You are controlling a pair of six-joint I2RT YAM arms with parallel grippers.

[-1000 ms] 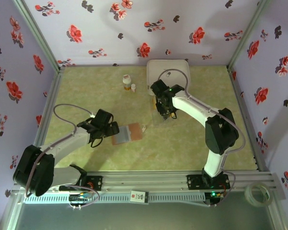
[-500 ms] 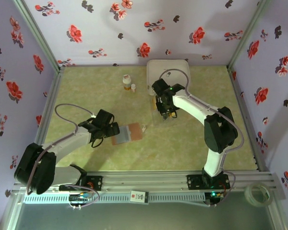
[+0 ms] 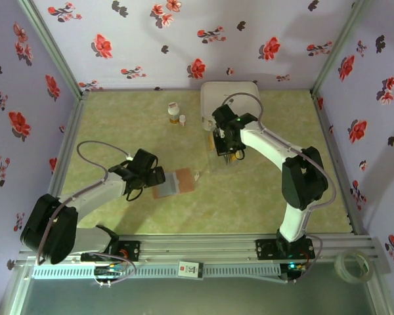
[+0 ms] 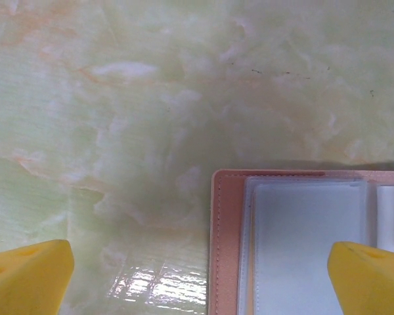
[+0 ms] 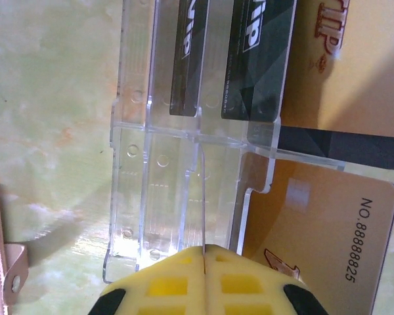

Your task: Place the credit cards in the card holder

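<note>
Card holder (image 3: 175,182) open flat, sleeves up. Credit cards (image 5: 256,59): black ones slotted in clear rack (image 5: 151,197), gold ones beside.

This is a robot test cell, a lab rig. Flower-papered walls (image 3: 184,46) box in a green marbled desk (image 3: 118,131). A left arm (image 3: 92,193) and a right arm (image 3: 269,146) stand bolted to an aluminium rail (image 3: 203,248) along its near edge.

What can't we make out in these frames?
- Right wrist: whether the shut right gripper pinches one of the cards; a thin edge-on line runs from its fingertips.
- Left wrist: holder cut off by the bottom and right edges.
- Top: cards too small, partly under the right arm.
</note>
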